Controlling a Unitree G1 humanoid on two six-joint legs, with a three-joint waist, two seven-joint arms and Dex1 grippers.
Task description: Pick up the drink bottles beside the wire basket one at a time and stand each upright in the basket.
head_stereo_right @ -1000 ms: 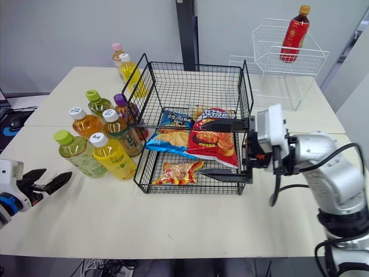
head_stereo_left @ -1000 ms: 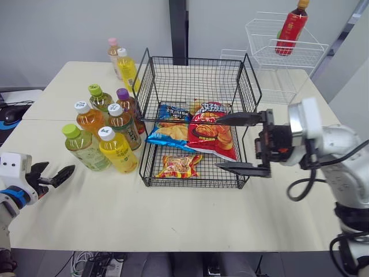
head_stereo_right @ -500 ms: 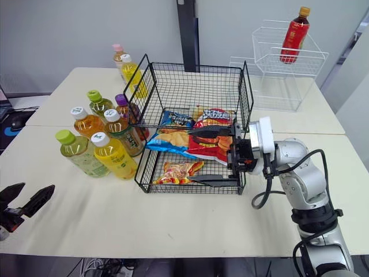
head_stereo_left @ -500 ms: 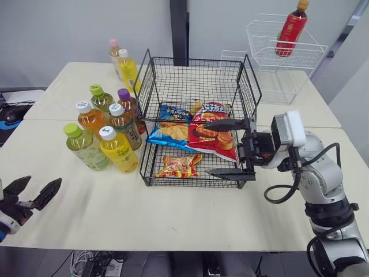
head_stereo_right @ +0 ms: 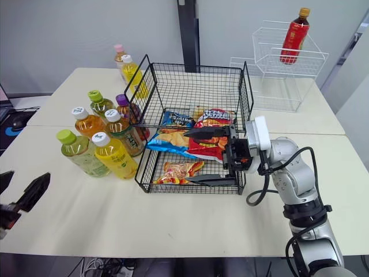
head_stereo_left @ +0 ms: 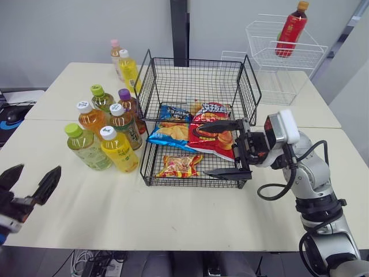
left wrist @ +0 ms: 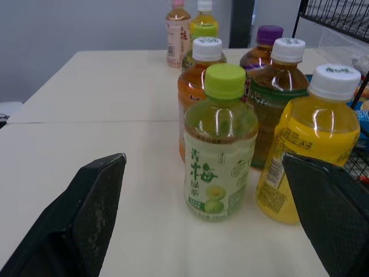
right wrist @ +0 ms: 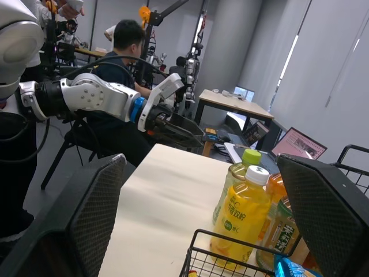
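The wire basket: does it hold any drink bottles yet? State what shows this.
Empty of bottles. The wire basket holds snack bags; the drink bottles stand upright on the table beside it.

Silver-grey right arm, white wrist housing, looping black cable, black two-finger right hand

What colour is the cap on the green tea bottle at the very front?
Lime green. The cap of the green tea bottle shows best in the left wrist view.
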